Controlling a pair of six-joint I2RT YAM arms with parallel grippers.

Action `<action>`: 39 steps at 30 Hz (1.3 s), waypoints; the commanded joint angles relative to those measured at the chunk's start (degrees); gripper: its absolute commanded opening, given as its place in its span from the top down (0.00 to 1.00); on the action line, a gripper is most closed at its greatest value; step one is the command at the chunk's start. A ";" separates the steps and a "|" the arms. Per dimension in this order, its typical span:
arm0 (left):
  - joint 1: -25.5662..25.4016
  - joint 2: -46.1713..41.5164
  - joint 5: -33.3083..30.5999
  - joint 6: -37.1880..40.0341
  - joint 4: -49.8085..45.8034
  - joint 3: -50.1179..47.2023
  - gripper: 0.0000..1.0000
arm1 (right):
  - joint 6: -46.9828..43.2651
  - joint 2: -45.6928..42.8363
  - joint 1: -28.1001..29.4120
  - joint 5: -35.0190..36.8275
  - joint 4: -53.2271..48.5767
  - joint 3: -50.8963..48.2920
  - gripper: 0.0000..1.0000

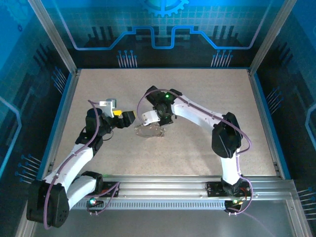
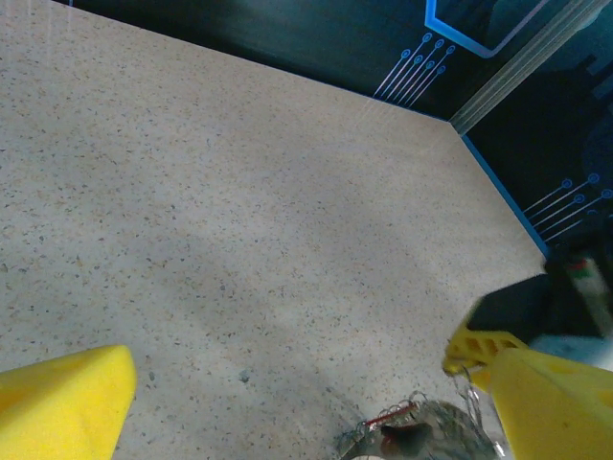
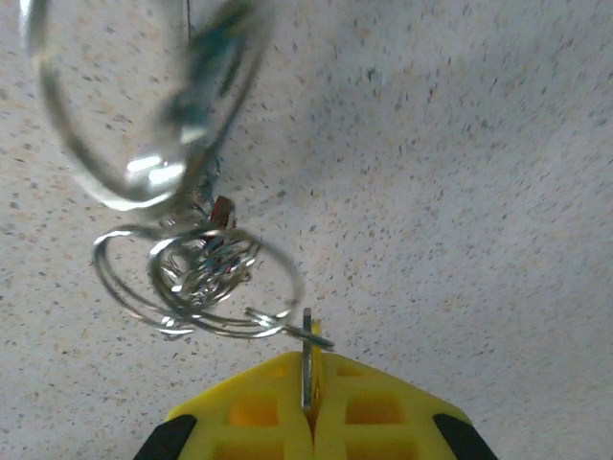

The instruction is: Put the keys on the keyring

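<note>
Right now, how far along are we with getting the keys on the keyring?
Done: nothing confirmed; a red key head sits in the keyring tangle, but threading is unclear. In hand: right tool shut on a thin metal piece at the tangle's edge; left tool open, empty. Left: thread and verify the keys.

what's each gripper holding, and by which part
Right gripper pinches a thin metal piece, likely a key, by its lower end; left gripper holds nothing.

Tally: two grippers, left gripper (image 1: 123,116) and right gripper (image 1: 160,121). One keyring (image 3: 196,273), one table (image 1: 197,153). Keys: one red head (image 3: 222,209) countable; the rest of the tangle is too blurred.
</note>
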 commanded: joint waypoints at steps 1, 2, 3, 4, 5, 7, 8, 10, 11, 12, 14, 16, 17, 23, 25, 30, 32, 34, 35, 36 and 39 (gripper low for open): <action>0.75 -0.11 -0.01 -0.24 -0.01 -0.26 0.03 | 2.14 1.70 -2.56 -2.89 0.95 1.74 1.00; 0.82 0.06 -0.17 -0.35 -0.27 -0.09 0.03 | 2.32 1.94 -3.25 -3.39 1.29 1.48 1.00; 0.87 0.24 -0.22 -0.51 -0.42 0.05 0.03 | 2.43 2.19 -3.81 -3.70 1.66 1.31 1.00; 1.00 0.42 -0.14 -0.65 -0.39 0.20 0.02 | 2.58 2.43 -4.51 -4.03 1.98 1.13 1.00; 1.04 0.58 -0.17 -0.82 -0.31 0.27 0.02 | 2.86 2.61 -5.31 -4.37 2.39 0.90 1.00; 1.24 0.98 -0.33 -1.08 -0.31 0.44 0.02 | 3.10 3.20 -6.68 -4.93 2.96 0.60 1.00; 1.31 1.14 -0.52 -1.14 -0.34 0.61 0.01 | 3.20 3.56 -7.41 -5.25 3.18 0.35 1.00; 1.35 1.67 -0.59 -1.29 -0.31 0.93 0.01 | 3.15 4.02 -8.80 -5.37 3.83 -0.58 1.00; 1.40 1.91 -0.62 -1.27 -0.32 1.11 0.01 | 3.15 4.22 -9.53 -5.38 4.22 -1.28 1.00; 1.35 2.05 -0.64 -1.41 -0.35 1.22 0.01 | 3.13 4.39 -10.22 -5.43 4.61 -1.86 1.00; 1.40 2.30 -1.08 -1.45 -0.36 1.36 0.01 | 3.33 4.92 -11.80 -4.75 5.25 -3.38 1.00; 1.42 2.31 -1.82 -1.48 -0.65 1.40 0.01 | 3.47 4.70 -12.84 -3.92 5.75 -5.26 1.00; 1.44 2.47 -2.39 -1.46 -0.90 1.41 0.01 | 3.71 4.28 -13.36 -3.64 6.04 -6.48 1.00; 1.44 4.34 -7.58 -2.19 -2.49 1.96 0.01 | 3.84 2.48 -15.63 -2.21 9.56 -13.40 1.00; 1.44 5.19 -8.53 -2.52 -2.37 2.11 0.01 | 3.45 2.87 -16.49 -2.42 9.22 -14.59 1.00; 1.44 6.85 -11.29 -0.95 -3.18 2.90 0.01 | 3.90 2.94 -18.46 -0.69 6.67 -16.13 0.98; 1.44 7.51 -12.86 -0.60 -3.54 2.94 0.01 | 4.25 1.61 -19.16 -0.06 7.28 -17.59 0.94; 1.44 8.00 -13.81 -0.47 -3.77 2.99 0.01 | 4.76 0.54 -19.75 0.57 7.68 -18.43 0.91; 1.44 8.34 -14.32 -0.29 -3.86 2.91 0.01 | 4.97 0.12 -20.06 0.95 8.01 -18.96 0.89; 1.44 8.59 -15.20 -0.26 -3.99 2.91 0.01 | 5.22 -0.20 -20.40 1.47 8.41 -19.45 0.87; 1.44 8.83 -18.53 0.65 -4.63 2.99 0.01 | 5.70 -0.57 -21.14 1.85 8.15 -20.02 0.72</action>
